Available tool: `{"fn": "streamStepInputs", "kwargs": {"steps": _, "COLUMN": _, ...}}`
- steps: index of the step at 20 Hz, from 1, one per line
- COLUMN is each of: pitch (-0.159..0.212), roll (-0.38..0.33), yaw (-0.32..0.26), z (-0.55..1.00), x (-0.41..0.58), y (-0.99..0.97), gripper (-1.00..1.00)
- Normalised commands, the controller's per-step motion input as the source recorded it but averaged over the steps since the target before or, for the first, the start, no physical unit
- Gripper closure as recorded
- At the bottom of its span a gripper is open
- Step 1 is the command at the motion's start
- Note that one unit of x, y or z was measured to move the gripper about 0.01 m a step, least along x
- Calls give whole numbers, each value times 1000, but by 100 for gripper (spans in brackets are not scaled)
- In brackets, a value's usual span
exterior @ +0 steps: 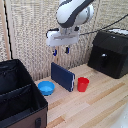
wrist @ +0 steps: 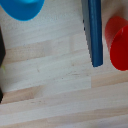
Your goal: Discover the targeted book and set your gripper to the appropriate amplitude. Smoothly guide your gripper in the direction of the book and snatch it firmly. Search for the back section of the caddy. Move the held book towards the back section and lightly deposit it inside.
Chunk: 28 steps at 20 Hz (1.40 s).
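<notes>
Arm hangs over the table (exterior: pixel 100 97), gripper (exterior: pixel 60 51) pointing down, fingers spread, holding nothing, above the book (exterior: pixel 62 76). Book stands on edge between blue bowl (exterior: pixel 46 88) and red cup (exterior: pixel 83 84). Caddy (exterior: pixel 17 97) appears only as a dark edge at the left of wrist view; wrist view shows book's top edge (wrist: pixel 94 30).
</notes>
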Motion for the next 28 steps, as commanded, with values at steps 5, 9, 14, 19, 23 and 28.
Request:
{"fn": "streamStepInputs", "kwargs": {"steps": 5, "pitch": 14, "roll": 67, "yaw": 130, "z": -166, "x": 257, "y": -490, "gripper": -100}}
{"fn": "streamStepInputs", "kwargs": {"steps": 9, "pitch": 42, "roll": 89, "yaw": 146, "z": -223, "x": 239, "y": -585, "gripper": -100}}
{"fn": "streamStepInputs", "kwargs": {"steps": 14, "pitch": 54, "roll": 44, "yaw": 132, "z": -227, "x": 172, "y": -335, "gripper": -100}}
{"fn": "streamStepInputs", "kwargs": {"steps": 19, "pitch": 47, "roll": 0, "yaw": 24, "z": -209, "x": 218, "y": 47, "gripper": -100}}
{"fn": "streamStepInputs", "kwargs": {"steps": 23, "pitch": 47, "roll": 0, "yaw": -3, "z": -176, "x": 301, "y": 111, "gripper": -100}}
{"fn": "streamStepInputs", "kwargs": {"steps": 28, "pitch": 44, "roll": 0, "yaw": -4, "z": -273, "x": 484, "y": 0, "gripper": -100}}
